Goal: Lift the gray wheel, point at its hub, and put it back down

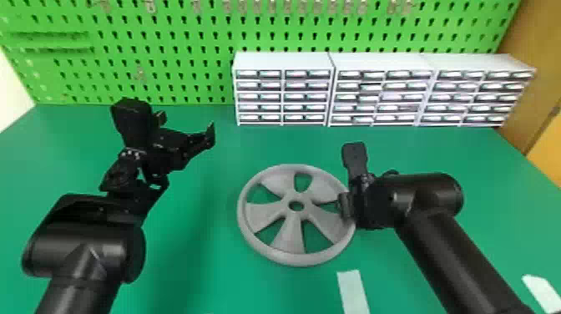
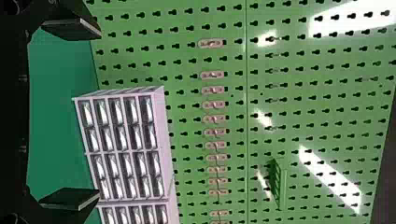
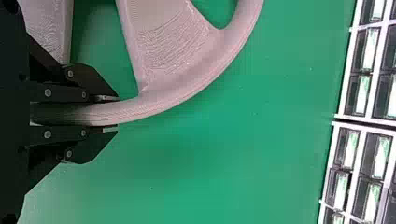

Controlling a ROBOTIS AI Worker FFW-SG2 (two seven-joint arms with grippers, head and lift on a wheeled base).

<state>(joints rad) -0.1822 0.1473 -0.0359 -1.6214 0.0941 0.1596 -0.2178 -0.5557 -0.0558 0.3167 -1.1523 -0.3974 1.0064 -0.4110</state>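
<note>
The gray wheel [image 1: 288, 240] is at the middle of the green table, its open hub facing up; I cannot tell whether it touches the table. At its right side my right gripper [image 1: 348, 206] holds the rim. In the right wrist view, the right gripper [image 3: 109, 113] has its two fingers closed on either side of the wheel's rim [image 3: 154, 105]. My left gripper [image 1: 185, 121] is up and to the left of the wheel, fingers wide apart and nothing between them. The left wrist view has the left gripper [image 2: 99, 116] facing the pegboard, its fingers spread.
White drawer cabinets [image 1: 284, 89] line the back of the table [image 1: 208, 259] before a green pegboard [image 1: 167, 54]. A white strip [image 1: 352, 292] lies near the front edge, another [image 1: 542, 290] at the front right.
</note>
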